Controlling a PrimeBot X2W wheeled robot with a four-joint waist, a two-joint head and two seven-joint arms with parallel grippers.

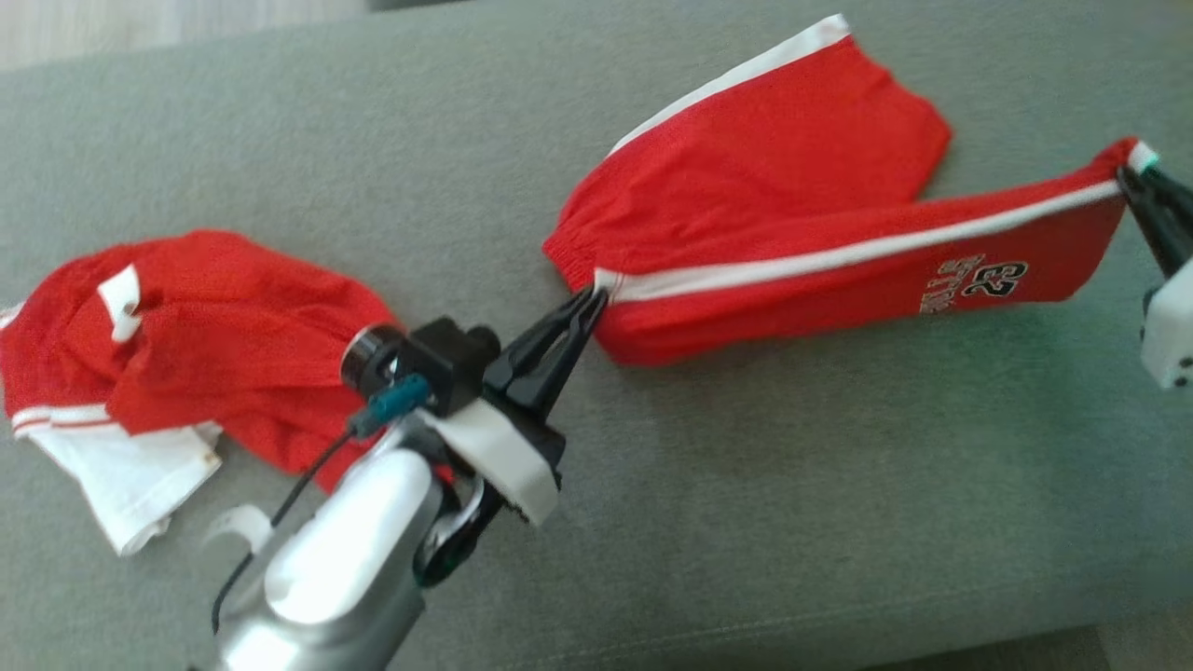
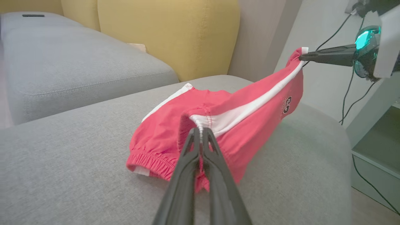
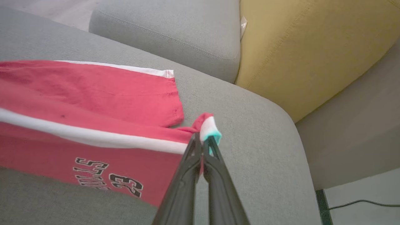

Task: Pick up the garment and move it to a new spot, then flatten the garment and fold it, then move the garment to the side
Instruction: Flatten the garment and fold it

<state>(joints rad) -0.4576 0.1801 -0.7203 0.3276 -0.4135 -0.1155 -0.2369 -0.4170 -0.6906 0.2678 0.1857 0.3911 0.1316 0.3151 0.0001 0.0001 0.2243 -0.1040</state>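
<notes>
Silvery, glossy left forearm [image 1: 345, 550] angles up from the lower left. Its left gripper [image 1: 595, 298] is clamped on the gathered elastic waistband of the soft red shorts [image 1: 774, 186], white-striped with black lettering. The right gripper [image 1: 1131, 177] pinches 1 leg hem, so that edge hangs taut above the grey woven sofa cushion [image 1: 746, 485]. The other leg lies flat.

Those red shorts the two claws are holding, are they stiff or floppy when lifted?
Probably floppy: the red shorts hang limp between the left claw and right claw, with the far leg draped on the grey cushion. Likely light too, since thin fingertip pinches hold them up.
</notes>
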